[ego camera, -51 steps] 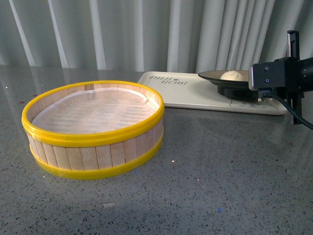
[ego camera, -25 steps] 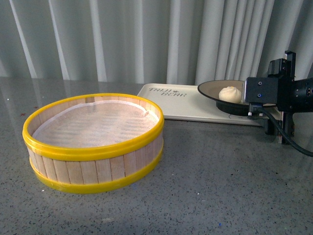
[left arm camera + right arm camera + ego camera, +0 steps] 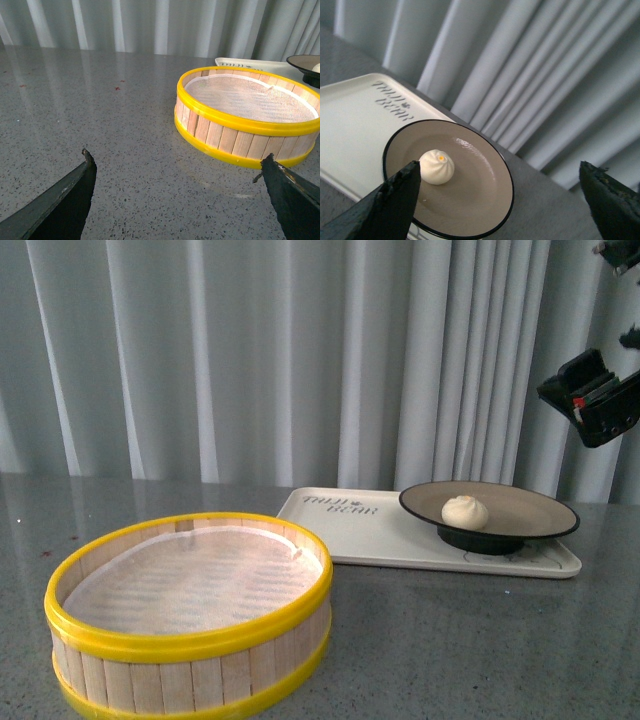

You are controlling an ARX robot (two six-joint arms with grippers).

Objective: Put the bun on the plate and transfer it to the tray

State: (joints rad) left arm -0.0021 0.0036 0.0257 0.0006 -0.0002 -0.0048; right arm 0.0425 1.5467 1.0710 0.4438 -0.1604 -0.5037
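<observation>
The cream-white bun (image 3: 465, 511) (image 3: 436, 167) sits on the beige, black-rimmed plate (image 3: 525, 513) (image 3: 475, 195). The plate stands on the right part of the cream tray (image 3: 355, 528) (image 3: 355, 115) with grey lettering. My right gripper (image 3: 497, 167) hangs open above the plate, holding nothing, its fingers well apart on either side of the plate's far half. In the front view the right wrist (image 3: 597, 398) shows high at the right, clear of the plate. Over bare table beside the steamer basket, my left gripper (image 3: 176, 154) is open and empty.
A round wooden steamer basket (image 3: 190, 610) (image 3: 247, 115) with yellow rims and a white liner stands at the front left, with nothing in it. Grey speckled table (image 3: 450, 650) lies around it. Pale curtains hang close behind the tray.
My right arm has risen from beside the plate to high above it. The plate and bun stay on the tray. The front view now looks higher.
</observation>
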